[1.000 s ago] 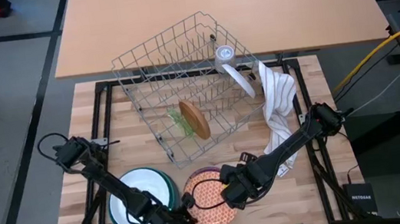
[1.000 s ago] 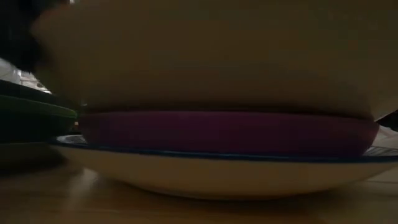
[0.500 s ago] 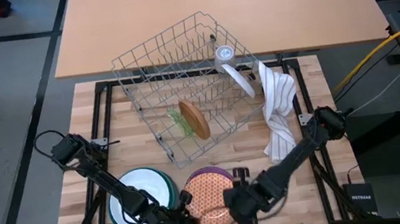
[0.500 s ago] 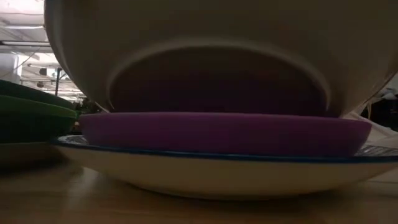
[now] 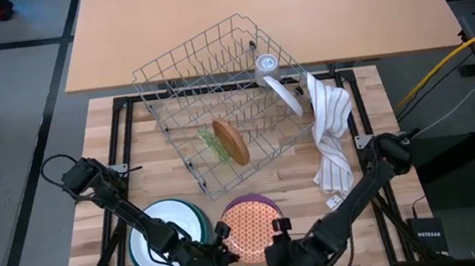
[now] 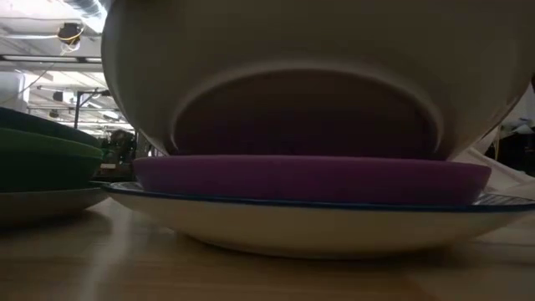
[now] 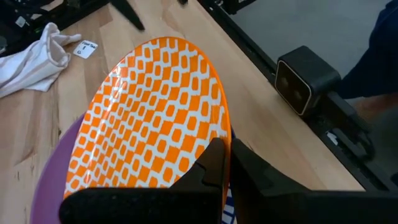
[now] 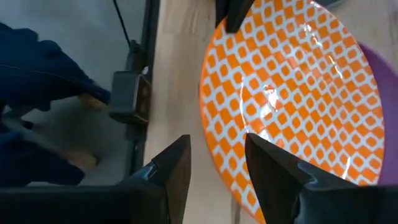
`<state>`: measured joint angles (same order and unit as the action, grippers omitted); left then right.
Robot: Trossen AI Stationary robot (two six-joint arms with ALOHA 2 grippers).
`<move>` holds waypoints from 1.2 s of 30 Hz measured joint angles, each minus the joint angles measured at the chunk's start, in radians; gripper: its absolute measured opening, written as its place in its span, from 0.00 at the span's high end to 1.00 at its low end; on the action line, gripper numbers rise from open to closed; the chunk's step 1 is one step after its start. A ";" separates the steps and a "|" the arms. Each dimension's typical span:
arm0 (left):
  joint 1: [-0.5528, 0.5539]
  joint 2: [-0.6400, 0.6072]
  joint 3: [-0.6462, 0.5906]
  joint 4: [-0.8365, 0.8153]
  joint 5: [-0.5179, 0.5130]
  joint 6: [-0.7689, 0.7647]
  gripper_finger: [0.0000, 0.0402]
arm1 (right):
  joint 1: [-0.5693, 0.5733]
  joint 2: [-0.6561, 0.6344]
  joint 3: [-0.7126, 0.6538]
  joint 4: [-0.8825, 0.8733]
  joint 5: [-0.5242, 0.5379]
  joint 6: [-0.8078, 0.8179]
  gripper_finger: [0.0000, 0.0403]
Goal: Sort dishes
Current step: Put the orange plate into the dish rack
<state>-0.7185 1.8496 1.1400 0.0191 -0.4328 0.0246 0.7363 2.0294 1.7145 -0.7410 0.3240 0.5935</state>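
Looking straight down first: finds the orange-patterned plate [image 5: 252,230] tipped up over the purple plate [image 5: 257,205] at the front of the table [image 5: 156,176]. Places the left jaws pressed together on its rim, pinching it, with the dish rising away from them towards the right arm. Puts the right jaws partly open and empty just beside the opposite rim, so both arms flank the same dish and only the left one holds it. Notes the white-and-teal stack [image 5: 162,246] just to the left of the left jaws, and the wire rack [image 5: 213,90], with the brown plate [image 5: 231,141] in it, well beyond both.

Turning to the low view: sees only the pale underside of the orange-patterned plate [image 6: 334,50], slanted above the purple plate [image 6: 309,178], itself resting in a blue-rimmed white plate [image 6: 309,230]. Shows a green stack [image 6: 42,155] off to one side.

Going to the left wrist view: confirms the pinch, the plate's [image 7: 155,112] edge running straight into the closed jaws and its face spreading out ahead. Catches the striped cloth [image 7: 37,53] far beyond.

Ending with the right wrist view: shows the fingers [image 8: 174,168] partly open, the plate's [image 8: 286,87] rim lined up with the gap between them; cannot tell whether either touches it. Judges the dish still one-handed, needing the right jaws to close in edge-on for any handover.
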 joint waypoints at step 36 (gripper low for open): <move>0.001 -0.002 0.000 0.019 -0.001 0.089 0.92 | -0.033 0.095 0.000 0.061 0.047 -0.101 0.83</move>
<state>-0.7171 1.8477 1.1400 0.0376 -0.4335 0.1131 0.7032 2.1242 1.7145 -0.6803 0.3711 0.4923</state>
